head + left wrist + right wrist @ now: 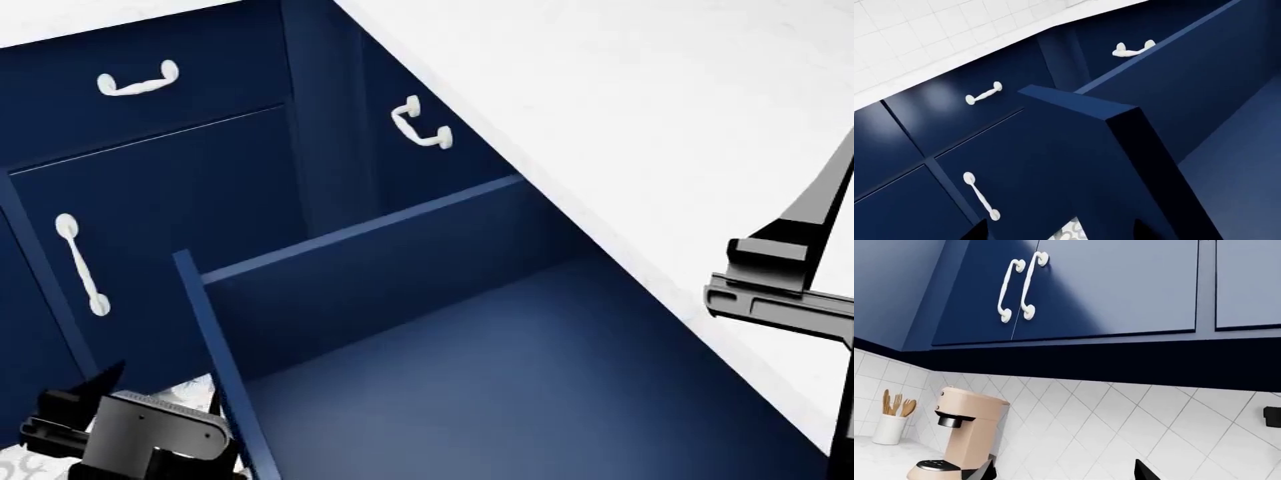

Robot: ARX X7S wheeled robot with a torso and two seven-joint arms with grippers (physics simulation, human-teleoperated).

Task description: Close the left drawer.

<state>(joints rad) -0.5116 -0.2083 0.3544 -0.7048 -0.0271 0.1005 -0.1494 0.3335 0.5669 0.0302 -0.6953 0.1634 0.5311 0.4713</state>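
Filling the lower part of my head view, the left drawer (pixel 507 360) stands pulled well out from under the white countertop (pixel 641 120), its plain navy inside open to the camera and its front panel edge (pixel 220 370) running along the side away from the cabinets. I take that drawer as my landmark. Behind it sits the navy cabinet face: a closed drawer front with a curved white handle (pixel 138 82) off to one side of the open drawer, a cabinet door below that with a long white handle (pixel 80 265), and another curved handle (pixel 420 122) just behind the open drawer's back wall. My left gripper (pixel 127 440) hangs just outside the drawer's front panel, near its corner, holding nothing; I cannot tell how wide its jaws stand. From the left wrist camera the corner of the drawer (pixel 1107 150) looms close. My right gripper (pixel 1064 471) is up above the countertop, well apart from the drawer, its dark fingertips (pixel 1144 471) spread wide and empty, facing a tiled wall, a beige coffee machine (pixel 964 432) and a white utensil cup (pixel 889 427).
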